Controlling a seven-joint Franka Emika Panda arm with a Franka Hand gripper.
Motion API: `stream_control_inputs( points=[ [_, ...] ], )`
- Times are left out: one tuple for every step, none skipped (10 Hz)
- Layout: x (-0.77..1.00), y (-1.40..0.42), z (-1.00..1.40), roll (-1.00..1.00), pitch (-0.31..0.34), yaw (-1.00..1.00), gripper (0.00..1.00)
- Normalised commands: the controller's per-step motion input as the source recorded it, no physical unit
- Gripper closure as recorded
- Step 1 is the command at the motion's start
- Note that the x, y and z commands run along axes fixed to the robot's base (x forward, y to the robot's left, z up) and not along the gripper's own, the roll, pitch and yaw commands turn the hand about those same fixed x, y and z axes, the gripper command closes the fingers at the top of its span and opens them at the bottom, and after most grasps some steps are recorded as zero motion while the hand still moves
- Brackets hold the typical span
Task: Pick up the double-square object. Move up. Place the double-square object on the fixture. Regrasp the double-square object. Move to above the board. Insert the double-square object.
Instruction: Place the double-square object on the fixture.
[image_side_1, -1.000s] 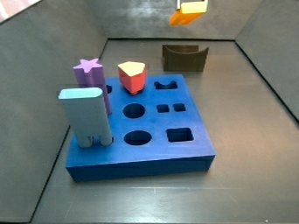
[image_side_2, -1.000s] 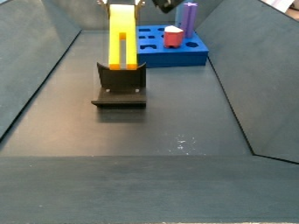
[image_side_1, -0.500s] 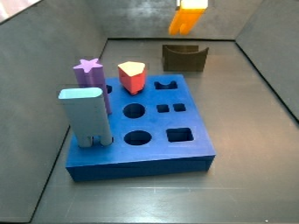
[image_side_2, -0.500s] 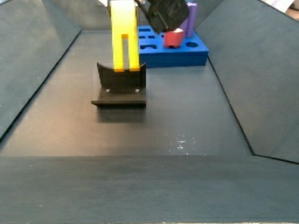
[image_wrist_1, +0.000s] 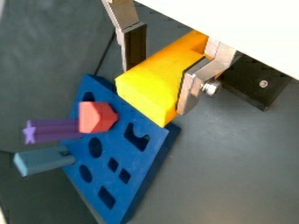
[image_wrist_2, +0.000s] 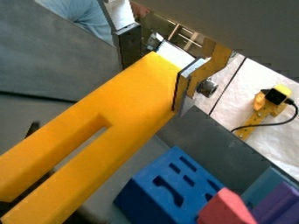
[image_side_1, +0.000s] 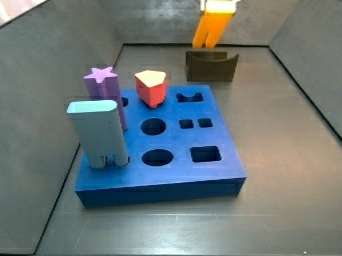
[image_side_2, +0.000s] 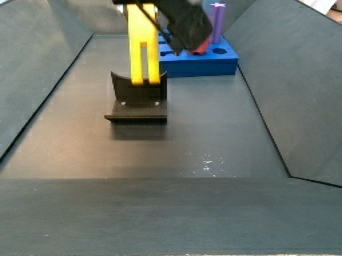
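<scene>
Now setting the block on the fixture.
My gripper clamps the double-square object near its top, upright, so its prongs hang above the fixture notch, well apart from the board.

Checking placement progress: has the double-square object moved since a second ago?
Yes. Held by the gripper, the double-square object has come down toward the fixture in a side view.

Dark grey floor: blue board near middle, fixture apart; claw above fixture.
</scene>
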Motion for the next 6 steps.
stream_control_inputs(
  points=[
    [0.11,0.11,-1.00,-0.12,-0.013,-0.10,1.00],
    [0.11,0.10,-1.00,-0.11,-0.036,-0.09,1.00],
    [0.11,0.10,-1.00,-0.09,-0.053,-0.08,1.00],
    [0.10,0.08,-0.88,-0.08,-0.080,-0.06,1.00],
    [0.08,0.06,-0.69,-0.08,-0.090,-0.04,1.00],
    [0.07,0.03,-0.46,-0.08,-0.099,-0.02,1.00]
  ],
)
